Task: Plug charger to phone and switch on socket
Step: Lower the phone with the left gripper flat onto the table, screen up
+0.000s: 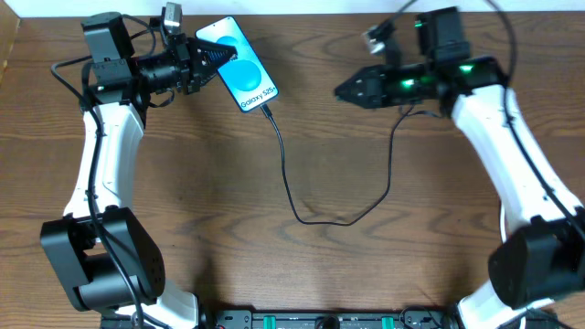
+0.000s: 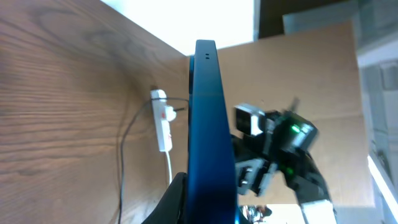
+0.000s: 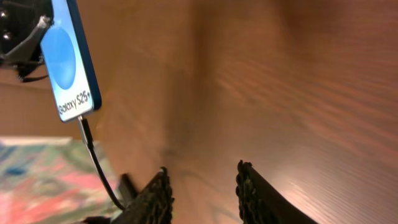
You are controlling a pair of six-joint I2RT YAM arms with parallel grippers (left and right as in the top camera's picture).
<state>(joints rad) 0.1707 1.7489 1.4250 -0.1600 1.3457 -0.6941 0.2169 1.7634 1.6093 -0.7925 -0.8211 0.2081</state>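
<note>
Judging by how things lie, the first half of the job looks done. The long thin black charger cable (image 1: 320, 222) meets the lower end of the slim blue-framed phone with the bright blue screen (image 1: 247, 78). In the right wrist view its small plug tip sits tight against that edge, apparently seated in the port.

The phone is held diagonally above the far left of the brown wooden tabletop (image 1: 183, 210), screen up. The left claw (image 1: 208, 55) is pressed together on its upper end, pinching it. The right claw (image 3: 203, 169) hangs over the far right of the tabletop, well apart from the phone. Its two fingers are spread with only bare wood between them, so it holds nothing.

What is left, I judge, is the switch on the narrow white power strip (image 2: 163, 121). The strip shows only in the left wrist view, lying flat on the tabletop beyond the phone, with red marks on its face and a white cord leading away.

- **Strip and cable end:** From overhead the power strip cannot be picked out, and the cable's far end runs up under the right arm and vanishes.
- **Adapter:** The white adapter head cannot be made out, so I cannot tell whether it is seated in the strip.
- **Switch:** The red marks are too small to read as on or off.
- **Phone:** The left wrist view gives the phone edge-on only, but it is raised clear of the wood.
</note>
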